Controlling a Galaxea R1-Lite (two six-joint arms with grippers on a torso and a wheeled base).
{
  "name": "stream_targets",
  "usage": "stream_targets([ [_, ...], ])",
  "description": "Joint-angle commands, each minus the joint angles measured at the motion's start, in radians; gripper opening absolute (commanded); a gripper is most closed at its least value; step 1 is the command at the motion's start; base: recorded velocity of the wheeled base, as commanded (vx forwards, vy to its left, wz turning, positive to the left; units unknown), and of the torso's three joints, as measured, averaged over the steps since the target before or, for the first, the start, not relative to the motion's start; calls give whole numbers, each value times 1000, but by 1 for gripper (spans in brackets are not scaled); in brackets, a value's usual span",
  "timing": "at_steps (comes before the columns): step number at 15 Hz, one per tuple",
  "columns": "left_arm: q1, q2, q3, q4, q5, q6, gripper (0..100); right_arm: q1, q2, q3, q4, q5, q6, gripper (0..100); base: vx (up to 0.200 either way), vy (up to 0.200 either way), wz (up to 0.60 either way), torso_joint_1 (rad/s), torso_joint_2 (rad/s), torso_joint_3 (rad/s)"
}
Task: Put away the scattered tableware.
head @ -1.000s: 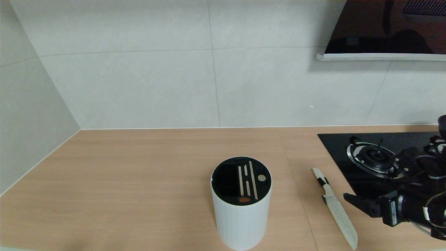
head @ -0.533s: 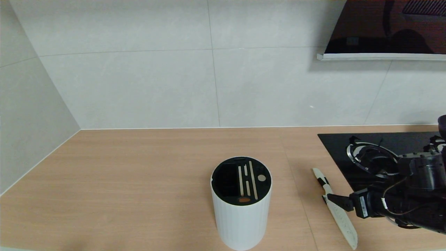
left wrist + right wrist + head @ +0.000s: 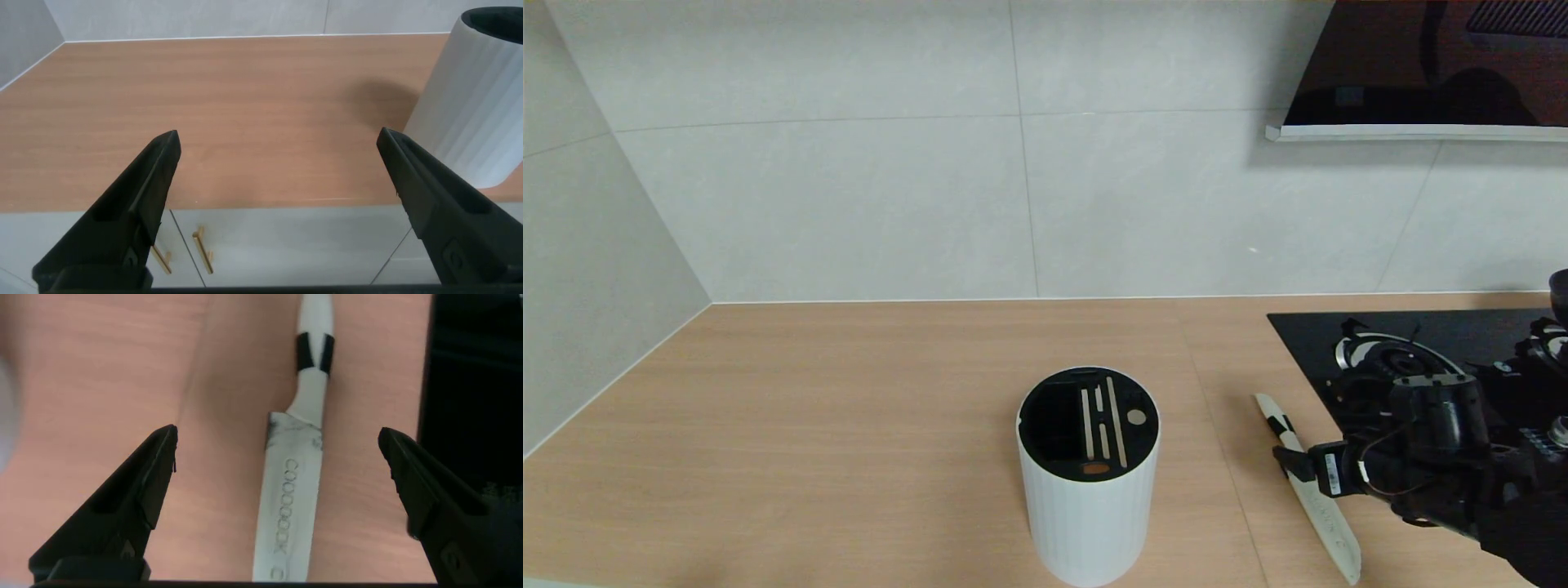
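Note:
A white knife [image 3: 1313, 498] with a black band on its handle lies flat on the wooden counter [image 3: 866, 408], to the left of the stove. My right gripper [image 3: 1293, 465] hovers just above it, open. In the right wrist view the knife [image 3: 294, 506] runs lengthwise between the two spread fingers [image 3: 122, 514], around where blade meets handle, and nothing is gripped. A white ribbed cylindrical holder [image 3: 1089, 490] with a black slotted top stands at the counter's front centre. My left gripper [image 3: 278, 135] is open and empty near the front edge, with the holder [image 3: 474, 90] off to one side.
A black gas stove [image 3: 1388, 359] with a burner ring occupies the right of the counter, close behind the right arm. A tiled wall closes the back and left. Cabinet fronts with gold handles [image 3: 200, 249] show below the counter edge.
My right arm has swung left from beside the stove, bringing the open gripper over the knife. Knife and holder have not moved.

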Motion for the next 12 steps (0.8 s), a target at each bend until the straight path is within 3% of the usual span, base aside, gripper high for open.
stream_targets([
  [1,0,0,0,0,0,0,100,2,71,-3,-26,-2,8,100,0,0,0,0,0,0],
  [12,0,0,0,0,0,0,100,0,278,-6,-250,-85,9,100,0,0,0,0,0,0],
])
